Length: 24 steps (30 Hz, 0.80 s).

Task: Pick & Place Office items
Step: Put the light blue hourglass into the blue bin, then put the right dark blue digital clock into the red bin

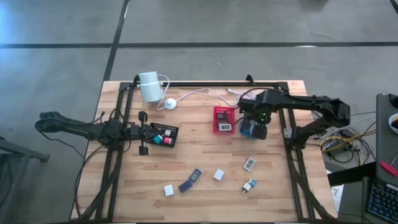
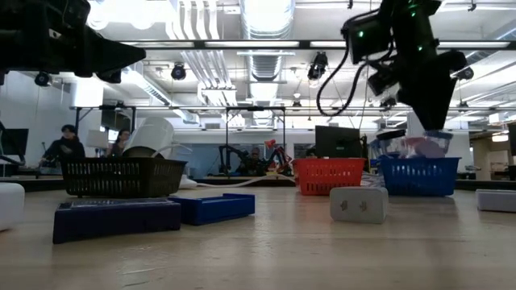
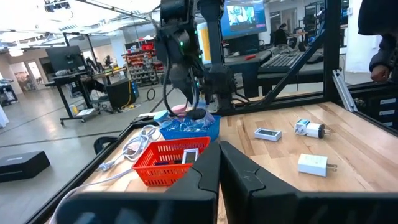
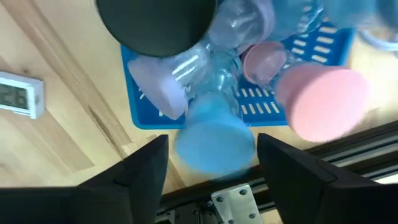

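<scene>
My right gripper [image 1: 254, 129] [image 4: 214, 165] hangs open, fingers down, just over the blue basket [image 1: 247, 130] [image 4: 144, 117], which is heaped with clear pieces with pink, lilac, black and blue round ends. A light-blue round end [image 4: 214, 140] lies between its fingertips. My left gripper [image 1: 144, 133] [image 3: 217, 171] is shut and empty, level, at the left side of the black basket [image 1: 165, 135], which holds teal and pink pieces. Loose items lie on the near half of the table: a white display piece [image 1: 249, 163], white blocks [image 1: 218, 175] [image 1: 168, 190], two blue-purple flat pieces [image 1: 189, 181] and a small plug [image 1: 249, 185]. My right gripper has one finger [image 4: 146, 171] on either side of the light-blue round end [image 4: 186, 146], coming from above. The piece sits on the heap in the blue basket. I cannot tell whether the fingers touch it.
A red basket [image 1: 224, 119] with small items stands just left of the blue one. A white cylinder [image 1: 149, 86], its cable and a round puck [image 1: 170, 104] lie at the far left. Black frame rails [image 1: 292, 162] run along the table's sides and far edge.
</scene>
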### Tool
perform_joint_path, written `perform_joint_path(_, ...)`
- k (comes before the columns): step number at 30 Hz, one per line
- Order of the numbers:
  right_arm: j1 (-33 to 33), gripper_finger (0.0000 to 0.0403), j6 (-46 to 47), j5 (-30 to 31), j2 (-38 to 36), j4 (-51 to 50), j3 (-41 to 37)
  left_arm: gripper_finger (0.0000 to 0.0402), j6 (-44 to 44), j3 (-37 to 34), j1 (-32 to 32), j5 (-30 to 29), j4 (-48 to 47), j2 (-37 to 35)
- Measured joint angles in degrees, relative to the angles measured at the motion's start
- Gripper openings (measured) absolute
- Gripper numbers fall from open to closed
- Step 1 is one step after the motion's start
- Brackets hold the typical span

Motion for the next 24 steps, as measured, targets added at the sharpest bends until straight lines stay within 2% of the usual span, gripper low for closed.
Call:
perform_joint_path(6,0.00,0.0283,2.42,0.28,-7.09,-0.91,1.91,0.0011,-0.40,0.00,-0.01,-0.02,0.00,0.01)
perform_joint_path(9,0.00,0.0291,4.19,0.43,-12.14,-1.23,3.29,0.0012,-0.40,0.00,-0.01,-0.02,0.00,0.02)
perform_joint_path(11,0.39,0.0289,4.25,1.49,-17.22,2.24,3.55,0.0010,-0.40,0.00,-0.02,-0.02,0.00,0.00)
perform_joint_path(16,2.25,0.0264,-0.06,-0.34,-32.85,20.39,-1.26,0.0008,-0.40,0.00,-0.01,-0.16,0.60,0.00)
perform_joint_path(19,2.83,0.0242,-0.27,-0.73,-42.03,30.65,-6.04,0.0008,-1.16,0.00,-0.02,-2.27,1.02,-0.03)
perform_joint_path(22,2.80,0.0207,-0.04,-1.35,-50.49,40.15,-12.39,0.0008,-2.89,0.00,-0.02,-5.87,1.36,-0.04)
perform_joint_path(24,2.80,0.0178,-0.14,-3.30,-55.57,45.25,-17.01,0.0009,-3.46,0.00,-0.02,-6.21,1.33,-0.04)
